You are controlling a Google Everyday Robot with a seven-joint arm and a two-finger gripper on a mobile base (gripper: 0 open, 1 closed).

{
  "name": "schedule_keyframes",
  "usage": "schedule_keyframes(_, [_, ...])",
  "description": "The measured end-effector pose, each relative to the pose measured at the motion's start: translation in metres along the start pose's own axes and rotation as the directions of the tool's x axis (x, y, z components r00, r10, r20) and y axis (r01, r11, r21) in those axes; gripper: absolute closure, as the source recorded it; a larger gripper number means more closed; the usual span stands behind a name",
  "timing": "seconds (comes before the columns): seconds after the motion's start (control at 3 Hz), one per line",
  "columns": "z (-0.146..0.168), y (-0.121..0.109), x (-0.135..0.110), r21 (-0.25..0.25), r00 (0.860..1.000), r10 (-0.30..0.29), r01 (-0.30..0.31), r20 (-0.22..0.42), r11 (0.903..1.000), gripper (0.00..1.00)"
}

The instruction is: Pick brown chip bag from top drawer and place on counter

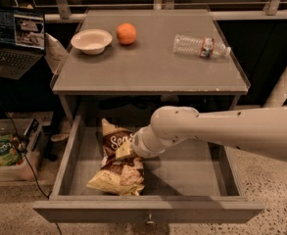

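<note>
The brown chip bag (117, 166) lies in the open top drawer (192, 168), left of centre, with its white lettering up and its pale yellow edge toward the drawer front. My white arm reaches in from the right. My gripper (127, 150) is down on the middle of the bag, touching it. The counter (150, 62) is the grey top above the drawer.
On the counter stand a white bowl (91, 40) and an orange (126, 33) at the back left, and a clear plastic bottle (200, 46) lies at the back right. A laptop (13, 43) and a bin with a green packet (3, 150) are to the left. The drawer knob (149, 222) faces front.
</note>
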State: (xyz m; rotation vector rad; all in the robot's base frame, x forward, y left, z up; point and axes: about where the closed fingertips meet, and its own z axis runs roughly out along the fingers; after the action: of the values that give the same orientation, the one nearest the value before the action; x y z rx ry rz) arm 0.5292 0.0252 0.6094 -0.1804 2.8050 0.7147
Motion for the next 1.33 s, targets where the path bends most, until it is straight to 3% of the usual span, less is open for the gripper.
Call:
schedule_keyframes(0.33, [-0.009,0.005,-0.001,-0.008,1.000,-0.014,0.014,0.020,0.9999,1.00])
schedule_keyframes(0.67, [-0.045,0.025,-0.001,-0.057,0.997,-0.061,0.064,0.053,0.9963,1.00])
schedule_keyframes(1.0, [-0.103,0.044,0.008,-0.074,0.984,-0.146,0.153,0.101,0.9854,1.00])
schedule_keyframes(1.33, [-0.163,0.069,0.010,-0.051,0.960,-0.229,0.240,0.161,0.9694,1.00])
